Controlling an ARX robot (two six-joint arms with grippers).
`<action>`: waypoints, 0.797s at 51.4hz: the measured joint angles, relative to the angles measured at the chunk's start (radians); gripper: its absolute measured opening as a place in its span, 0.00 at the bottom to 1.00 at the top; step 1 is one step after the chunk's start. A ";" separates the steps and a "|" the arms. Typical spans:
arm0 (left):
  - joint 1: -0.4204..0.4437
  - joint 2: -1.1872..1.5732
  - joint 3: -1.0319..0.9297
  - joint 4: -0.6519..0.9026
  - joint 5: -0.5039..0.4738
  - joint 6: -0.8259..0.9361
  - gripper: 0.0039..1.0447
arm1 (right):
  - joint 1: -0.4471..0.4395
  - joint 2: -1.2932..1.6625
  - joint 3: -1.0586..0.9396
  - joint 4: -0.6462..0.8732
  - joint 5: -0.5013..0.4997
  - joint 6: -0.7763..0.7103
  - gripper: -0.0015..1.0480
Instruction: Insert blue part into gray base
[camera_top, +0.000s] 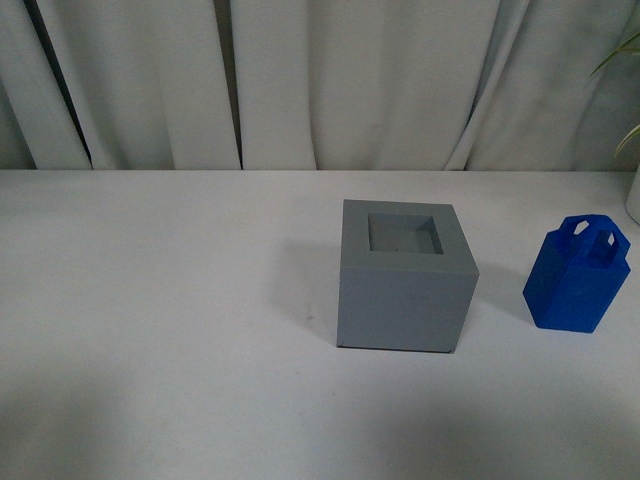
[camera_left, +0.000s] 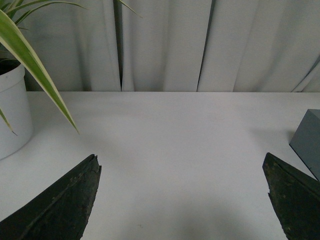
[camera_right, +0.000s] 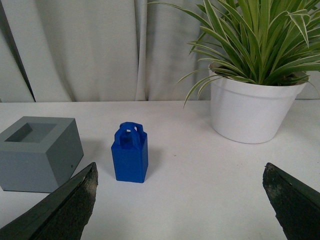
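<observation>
The left tool (camera_left: 181, 159) and the right tool (camera_right: 180, 167) hang released over the white surface (camera_top: 150, 330), jaws spread wide and gripping nothing. Right of centre stands the base (camera_top: 405, 275), socket facing up. The blue part (camera_top: 578, 275) stands upright to its right, apart from it. At the far right is a potted plant (camera_right: 250, 107), with a curtain (camera_top: 350, 80) behind.

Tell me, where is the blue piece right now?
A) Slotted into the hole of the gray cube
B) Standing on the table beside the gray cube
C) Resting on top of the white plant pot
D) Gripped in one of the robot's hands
B: the blue part stands upright on the table, apart from the gray base, whose socket is empty.
</observation>
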 joint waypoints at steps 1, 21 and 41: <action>0.000 0.000 0.000 0.000 0.000 0.000 0.94 | 0.000 0.000 0.000 0.000 0.000 0.000 0.93; 0.000 0.000 0.000 0.000 0.000 0.000 0.94 | 0.000 0.000 0.000 0.000 0.000 0.000 0.93; 0.000 0.000 0.000 0.000 -0.001 0.000 0.94 | -0.201 0.298 0.105 -0.116 -0.735 -0.092 0.93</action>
